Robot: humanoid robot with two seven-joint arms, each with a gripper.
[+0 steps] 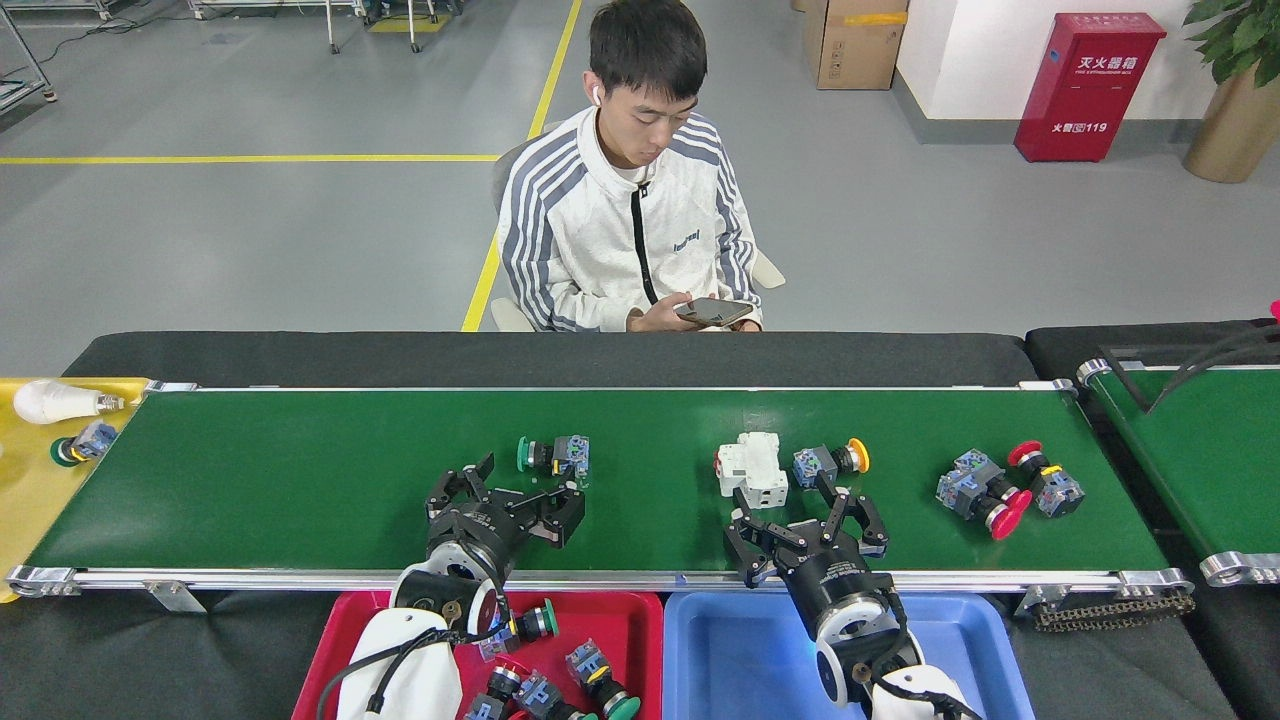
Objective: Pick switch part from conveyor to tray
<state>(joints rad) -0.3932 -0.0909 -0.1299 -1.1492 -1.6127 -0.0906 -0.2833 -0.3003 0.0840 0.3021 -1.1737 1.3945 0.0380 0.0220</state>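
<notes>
Switches everywhere, so here's how we read it. Our left gripper (505, 500) hangs over the near half of the conveyor (300, 480) with its jaws spread and nothing between them. The green-capped switch part (553, 456) lies just beyond it, a bit to the right, long axis running left-right along the belt, cap pointing left. That's the nearest match for the left arm, so we'd guess it goes for that one: a short reach farther across and slightly right.

Our right gripper (805, 528) is also splayed wide and empty, sitting just on the near side of the white breaker block (750, 467) and the yellow-capped switch (832, 461). Those two lie side by side, nearly touching, so getting fingers on the switch without nudging the block looks fiddly.

Count on the main belt: four switches (one green, one yellow, and two red-capped switches (1000, 490) bunched together at the right) plus the one white block. A fifth switch (82, 443) has run off the left end onto the yellow tray (30, 500), beside a light bulb (60, 401).

Near side: the red tray (590, 620) already holds roughly four switches, partly hidden by our arm, and the blue tray (740, 650) looks empty where we can see it.
</notes>
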